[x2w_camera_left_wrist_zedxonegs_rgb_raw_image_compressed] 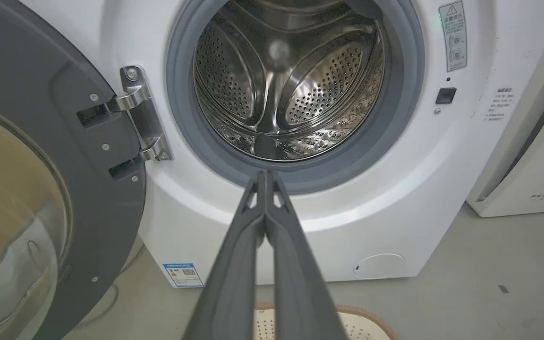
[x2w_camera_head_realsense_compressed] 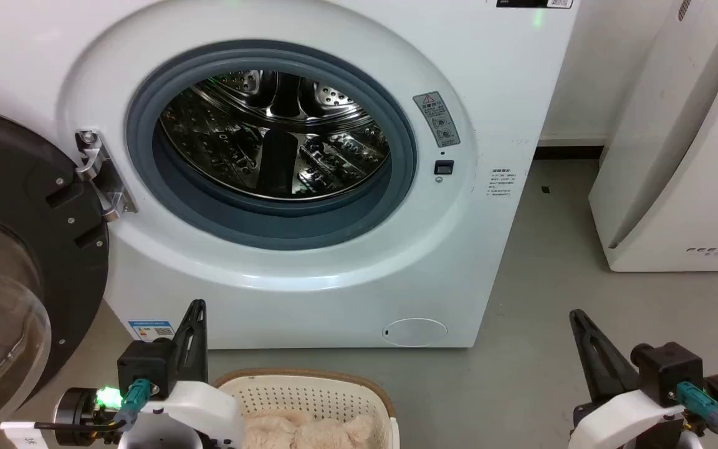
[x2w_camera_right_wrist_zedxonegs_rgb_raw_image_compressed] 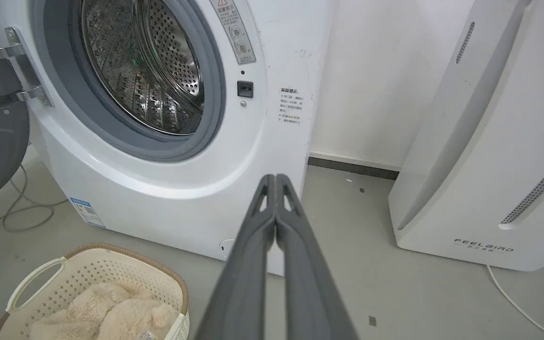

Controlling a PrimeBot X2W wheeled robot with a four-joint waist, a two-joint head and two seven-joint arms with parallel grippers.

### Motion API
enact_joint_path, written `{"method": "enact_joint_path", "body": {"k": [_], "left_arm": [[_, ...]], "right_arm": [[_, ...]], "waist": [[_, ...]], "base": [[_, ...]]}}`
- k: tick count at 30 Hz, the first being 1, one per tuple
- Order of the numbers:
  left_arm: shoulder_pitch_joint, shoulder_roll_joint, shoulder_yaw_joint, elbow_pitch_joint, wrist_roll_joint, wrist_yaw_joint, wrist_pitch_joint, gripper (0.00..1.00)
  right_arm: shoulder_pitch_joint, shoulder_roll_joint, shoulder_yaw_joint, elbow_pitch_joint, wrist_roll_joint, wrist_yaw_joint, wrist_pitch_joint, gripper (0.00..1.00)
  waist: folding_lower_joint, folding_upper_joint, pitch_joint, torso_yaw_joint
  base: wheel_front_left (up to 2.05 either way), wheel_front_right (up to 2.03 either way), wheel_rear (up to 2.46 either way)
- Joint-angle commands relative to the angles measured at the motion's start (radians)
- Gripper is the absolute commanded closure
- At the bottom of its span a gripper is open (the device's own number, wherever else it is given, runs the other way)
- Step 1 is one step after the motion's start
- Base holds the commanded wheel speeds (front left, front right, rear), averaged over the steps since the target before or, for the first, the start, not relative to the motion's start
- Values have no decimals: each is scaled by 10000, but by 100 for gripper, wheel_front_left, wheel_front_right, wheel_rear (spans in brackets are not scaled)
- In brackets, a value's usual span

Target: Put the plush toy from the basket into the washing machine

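The cream-beige plush toy (x2w_camera_right_wrist_zedxonegs_rgb_raw_image_compressed: pixel 106 311) lies inside the cream perforated basket (x2w_camera_right_wrist_zedxonegs_rgb_raw_image_compressed: pixel 88 269) on the floor before the white washing machine (x2w_camera_head_realsense_compressed: pixel 309 293). In the head view the plush toy (x2w_camera_head_realsense_compressed: pixel 309 431) and the basket (x2w_camera_head_realsense_compressed: pixel 315 390) sit at the bottom edge. The washer's dark round door (x2w_camera_head_realsense_compressed: pixel 16 249) hangs open to the left, and its steel drum (x2w_camera_head_realsense_compressed: pixel 278 134) shows nothing inside. My left gripper (x2w_camera_head_realsense_compressed: pixel 197 305) is shut, just left of the basket, empty. My right gripper (x2w_camera_head_realsense_compressed: pixel 577 315) is shut and empty, well right of the basket. Their closed fingers show as my left gripper (x2w_camera_left_wrist_zedxonegs_rgb_raw_image_compressed: pixel 266 174) and my right gripper (x2w_camera_right_wrist_zedxonegs_rgb_raw_image_compressed: pixel 272 177).
A smooth white slanted appliance marked with dark letters (x2w_camera_head_realsense_compressed: pixel 677 156) stands to the right on the grey floor (x2w_camera_head_realsense_compressed: pixel 540 299). Its white cable (x2w_camera_right_wrist_zedxonegs_rgb_raw_image_compressed: pixel 513 302) runs along the floor. Grey cables (x2w_camera_right_wrist_zedxonegs_rgb_raw_image_compressed: pixel 21 217) lie under the open door.
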Motion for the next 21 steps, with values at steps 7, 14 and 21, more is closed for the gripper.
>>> {"method": "enact_joint_path", "body": {"k": [7, 14, 21], "left_arm": [[126, 3, -5, -41, 26, -43, 3, 100], [126, 3, -5, -41, 26, -43, 3, 100], [-2, 0, -5, 14, -9, 19, -15, 0]], "right_arm": [[-141, -2, -5, -28, -78, -9, 16, 100], [-141, -2, -5, -28, -78, -9, 16, 100], [3, 0, -13, 1, 22, 0, -15, 0]], "waist": [[0, 0, 0, 0], [0, 0, 0, 0], [0, 0, 2, 0]], "base": [[0, 0, 0], [0, 0, 0], [0, 0, 0]]}}
